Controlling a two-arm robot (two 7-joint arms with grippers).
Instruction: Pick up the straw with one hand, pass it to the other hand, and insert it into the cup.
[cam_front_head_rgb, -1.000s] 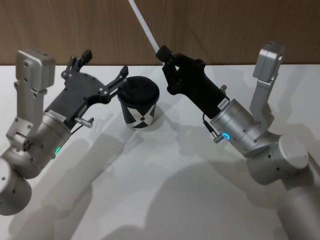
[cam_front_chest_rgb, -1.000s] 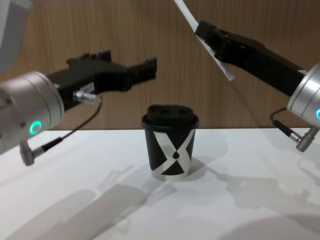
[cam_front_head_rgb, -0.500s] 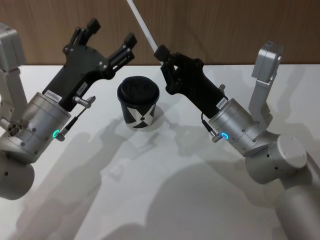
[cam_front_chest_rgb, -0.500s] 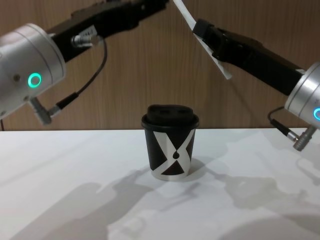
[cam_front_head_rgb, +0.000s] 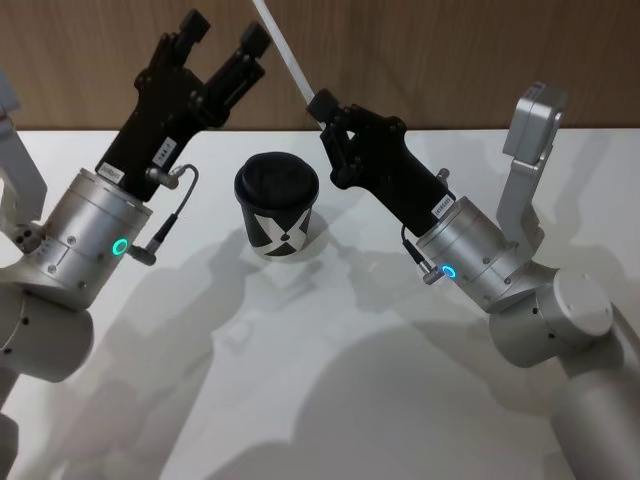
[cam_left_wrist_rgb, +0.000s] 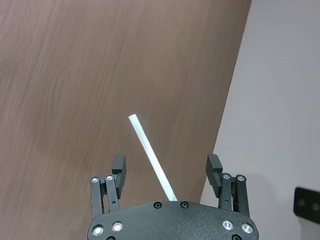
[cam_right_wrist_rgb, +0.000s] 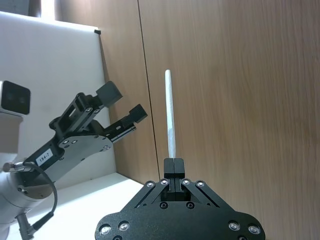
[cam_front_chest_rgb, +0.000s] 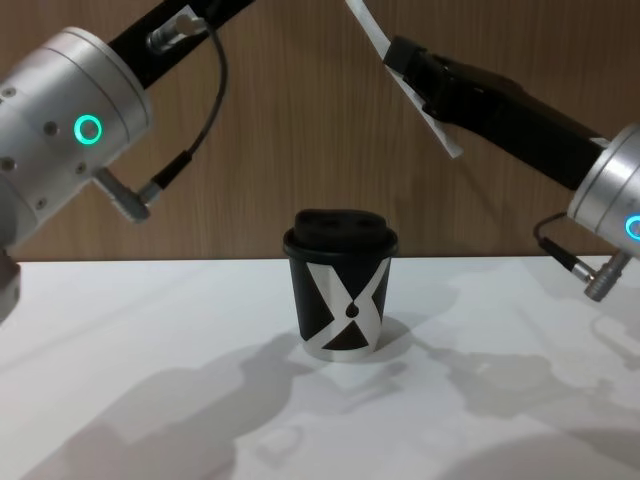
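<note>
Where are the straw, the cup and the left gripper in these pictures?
straw (cam_front_head_rgb: 285, 50): head view, middle of its shaft.
cup (cam_front_head_rgb: 277, 185): head view, top of its black lid.
left gripper (cam_front_head_rgb: 224, 30): head view, midway between its open fingertips.

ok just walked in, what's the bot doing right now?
Mid-handover. The right gripper is shut on the lower part of the straw and holds it up at a slant, above and behind the cup. The left gripper is open and up beside the straw's free upper end, aimed at it but not gripping it. The cup stands upright on the white table between the arms, lid on, with neither gripper touching it. The straw is not yet in the cup.
</note>
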